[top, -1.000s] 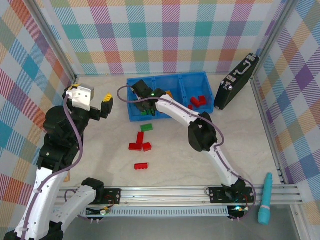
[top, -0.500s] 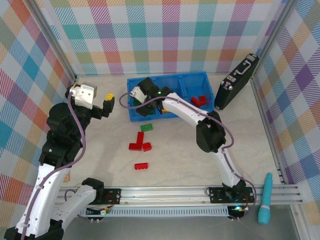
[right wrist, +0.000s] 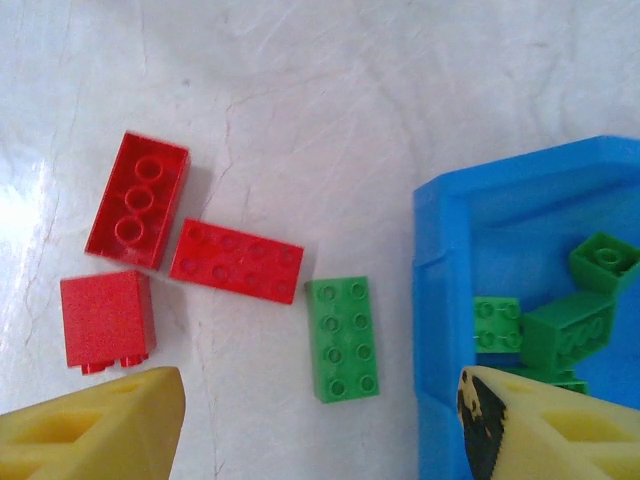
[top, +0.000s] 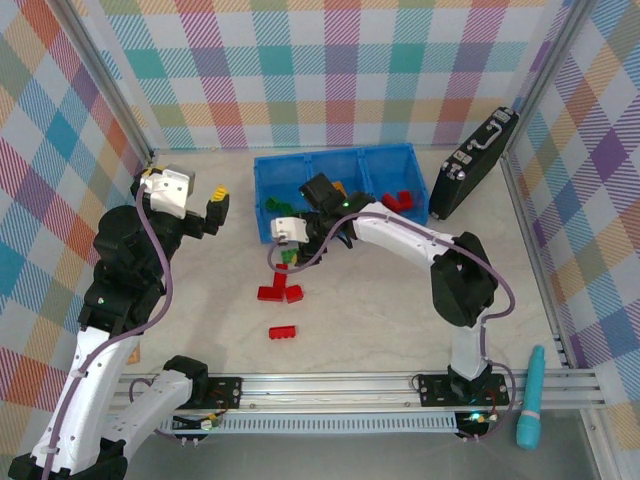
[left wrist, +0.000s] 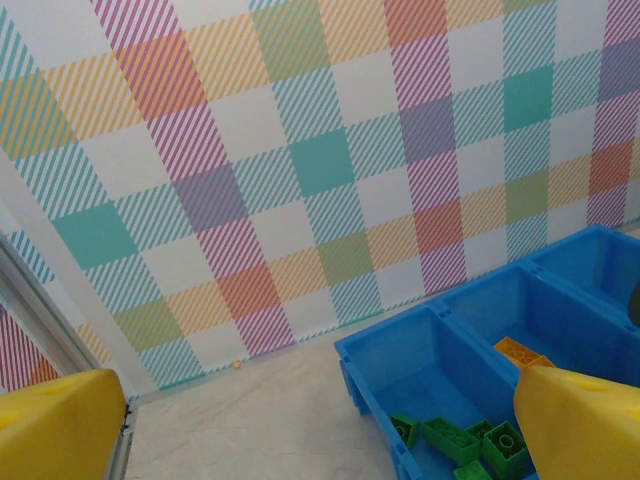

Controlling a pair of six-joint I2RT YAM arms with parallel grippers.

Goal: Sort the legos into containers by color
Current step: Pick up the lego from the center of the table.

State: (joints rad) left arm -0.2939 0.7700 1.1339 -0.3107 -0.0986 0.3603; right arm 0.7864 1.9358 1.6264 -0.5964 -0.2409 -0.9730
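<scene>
Left hand (top: 213, 205), raised at about 9 o'clock of the blue bin (right wrist: 440, 250), its yellow fingers set wide apart with nothing between them. On the table (top: 380, 320), at 6 to 7 o'clock of the bin, lie the unsorted legos. In the right wrist view, from left to right, these are a red block on its side (right wrist: 106, 320), an upside-down red brick (right wrist: 137, 213), a flat red brick (right wrist: 236, 261) and a green brick (right wrist: 343, 338) lying studs up just beside the bin's near wall. A fourth red brick (top: 283, 332) lies apart at 6 o'clock of this group. Right hand (right wrist: 322, 400), poised above the green brick with its fingers spread and empty, one to each side of the brick. In the bin, the left compartment holds sorted green pieces (right wrist: 560, 330), the middle one yellow-orange and the right one red. A black case (top: 470, 165) leans at 3 o'clock of the bin. The bricks are judged light, rigid and sturdy, of smooth plastic likely to slip under a glancing pinch. The surest hold appears to be across the two long flat sides at mid-length, fingers square to the walls and clear of the studs. The green brick's closeness to the bin wall leaves little room for the finger on that side.
</scene>
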